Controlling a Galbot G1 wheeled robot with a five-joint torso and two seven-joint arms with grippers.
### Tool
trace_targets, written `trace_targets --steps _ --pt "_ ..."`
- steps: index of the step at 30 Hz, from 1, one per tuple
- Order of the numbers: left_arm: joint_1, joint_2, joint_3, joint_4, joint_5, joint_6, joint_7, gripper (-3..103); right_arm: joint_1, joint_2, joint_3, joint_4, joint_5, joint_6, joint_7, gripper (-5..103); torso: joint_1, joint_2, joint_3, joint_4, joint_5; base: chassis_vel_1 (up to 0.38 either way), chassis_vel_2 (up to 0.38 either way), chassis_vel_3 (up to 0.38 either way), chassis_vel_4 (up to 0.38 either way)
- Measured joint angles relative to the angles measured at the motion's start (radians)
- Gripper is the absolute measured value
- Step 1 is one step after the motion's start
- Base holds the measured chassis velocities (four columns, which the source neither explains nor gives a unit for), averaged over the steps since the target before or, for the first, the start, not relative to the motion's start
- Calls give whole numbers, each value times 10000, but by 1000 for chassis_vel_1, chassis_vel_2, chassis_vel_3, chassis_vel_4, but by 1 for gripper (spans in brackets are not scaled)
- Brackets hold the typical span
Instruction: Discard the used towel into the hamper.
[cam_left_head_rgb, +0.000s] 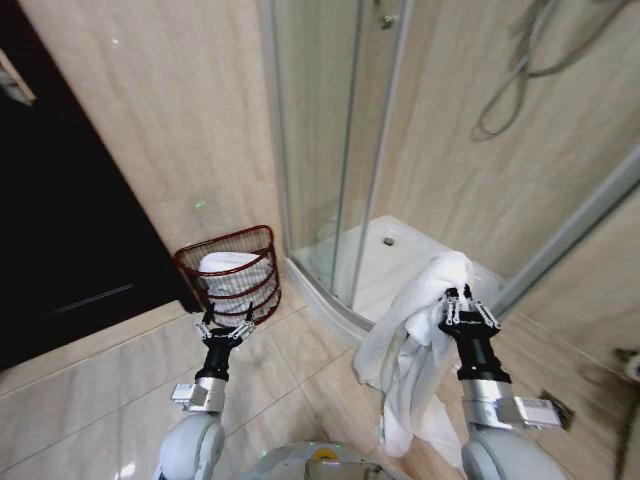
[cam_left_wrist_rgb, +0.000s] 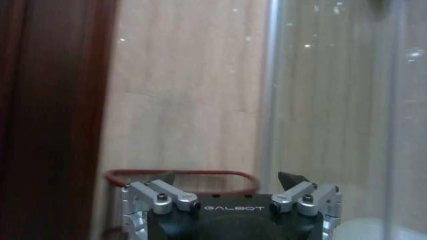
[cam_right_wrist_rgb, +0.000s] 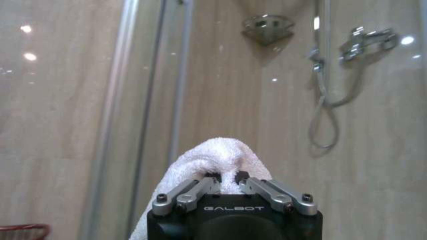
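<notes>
While raised at the near right, clamped the white towel (cam_left_head_rgb: 415, 340) in the right tool (cam_left_head_rgb: 468, 308), jaws pinched on a fold, cloth hanging down toward the tiled floor (cam_left_head_rgb: 110, 380). Held the left tool (cam_left_head_rgb: 226, 328) up, jaws spread wide, nothing between. Just beyond it stood the hamper (cam_left_head_rgb: 232, 272) against the wall, beside the glass shower door (cam_left_head_rgb: 320, 140), with white cloth inside.

My right gripper (cam_right_wrist_rgb: 227, 181) hides part of the towel (cam_right_wrist_rgb: 213, 157). The hamper (cam_right_wrist_rgb: 23, 231) near the glass door (cam_right_wrist_rgb: 127, 115) is slightly overlapped by my left gripper.
</notes>
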Motion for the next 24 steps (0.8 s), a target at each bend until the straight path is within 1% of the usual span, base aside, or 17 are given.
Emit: trace_targets --steps 1,2,5,7,8,9,11,13,15,16,19,20,23,24 --pt "1 0 10 0 -9 -2 0 100 28 4 25 -70 -3 19 -1 10 0 -3 -3 0 2 236 220 -41 -65" --pt "1 -6 31 0 -16 -8 0 100 53 8 51 -159 -5 60 -4 10 0 -6 -7 -1 -6 236 260 -71 -65" --pt "-15 -22 62 2 -18 -17 -6 100 58 21 55 -246 -23 104 -9 10 0 -9 -9 1 1 272 265 -90 -86" --pt "-30 -40 81 10 -5 -7 -29 100 42 36 30 -272 -67 124 -25 10 0 -9 -11 -1 -9 280 277 -132 -118" --pt "-33 -67 122 6 0 97 -94 100 29 57 -44 -337 -251 166 -78 10 0 -9 -11 1 4 263 260 -184 -177" --pt "-33 -67 122 6 0 97 -94 100 29 57 -44 -337 -251 166 -78 10 0 -9 -11 1 4 263 260 -184 -177" --pt "-54 -102 149 3 4 123 -190 100 46 122 -37 -512 -532 311 -341 10 1 -1 -1 -3 -5 247 264 -186 -202" --pt "-69 -112 149 3 12 136 -278 100 69 140 -62 -585 -582 354 -389 10 1 28 27 -3 0 218 234 -226 -205" --pt "-88 -118 147 4 20 181 -470 100 80 143 -150 -613 -575 351 -408 10 1 64 56 -1 -11 218 204 -200 -168" --pt "-95 -118 136 5 25 236 -593 100 91 144 -222 -621 -561 347 -416 10 1 71 62 -2 -4 184 108 -99 -124" --pt "-97 -119 124 9 60 292 -741 100 92 132 -317 -639 -550 329 -428 10 7 99 85 -1 -8 99 41 -51 -44" --pt "-94 -129 122 8 86 367 -846 100 96 123 -384 -652 -540 322 -428 10 10 160 136 -1 0 4 -50 53 19" --pt "-103 -166 127 -12 96 456 -1024 100 83 103 -447 -664 -525 315 -429 10 14 279 249 -3 0 -68 -73 61 55" --pt "-103 -166 127 -12 96 456 -1024 100 83 103 -447 -664 -525 315 -429 10 14 279 249 -3 0 -84 -85 65 59"
